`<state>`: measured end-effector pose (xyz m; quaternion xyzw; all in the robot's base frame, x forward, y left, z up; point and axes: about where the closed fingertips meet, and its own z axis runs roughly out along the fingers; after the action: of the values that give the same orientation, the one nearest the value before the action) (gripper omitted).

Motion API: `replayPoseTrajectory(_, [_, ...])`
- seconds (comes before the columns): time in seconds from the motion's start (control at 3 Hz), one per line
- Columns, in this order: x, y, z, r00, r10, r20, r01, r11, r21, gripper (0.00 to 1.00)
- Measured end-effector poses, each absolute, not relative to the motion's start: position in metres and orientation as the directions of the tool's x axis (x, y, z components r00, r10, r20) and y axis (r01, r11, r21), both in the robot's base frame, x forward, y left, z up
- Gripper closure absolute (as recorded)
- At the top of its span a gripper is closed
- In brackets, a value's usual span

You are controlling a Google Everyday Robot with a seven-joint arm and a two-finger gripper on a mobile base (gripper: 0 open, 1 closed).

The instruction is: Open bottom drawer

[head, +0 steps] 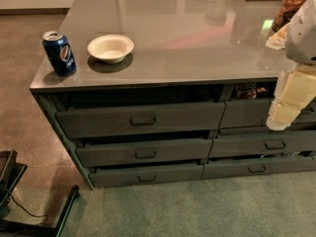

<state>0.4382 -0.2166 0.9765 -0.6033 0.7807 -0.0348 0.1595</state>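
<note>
The bottom drawer [148, 174] is the slim dark grey-green front at the foot of the left stack, with a small dark pull handle [147, 178] at its centre. Its front sits about in line with the drawers above it, with a dark gap along its top edge. My gripper [280, 121] hangs from the cream-white arm [296, 83] at the right edge of the view. It is in front of the right stack's top drawer, well above and to the right of the bottom drawer, and touches nothing that I can see.
Two taller drawers [143, 120] sit above the bottom one. The right stack has a similar slim drawer [256, 168]. On the counter [187, 43] stand a blue soda can [59, 52], a white bowl [110, 48] and a jar [291, 4]. A black stand [29, 216] is on the floor at the lower left.
</note>
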Motion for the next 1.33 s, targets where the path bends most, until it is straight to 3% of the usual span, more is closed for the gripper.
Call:
replayPoseTrajectory(0.67, [0.44, -0.214, 0.963, -0.218, -0.95, -0.224, -0.932, 0.27, -0.24, 0.0])
replayPoseTrajectory(1.33, [0.438, -0.161, 0.844, -0.171, -0.926, -0.336, -0.958, 0.236, -0.164, 0.0])
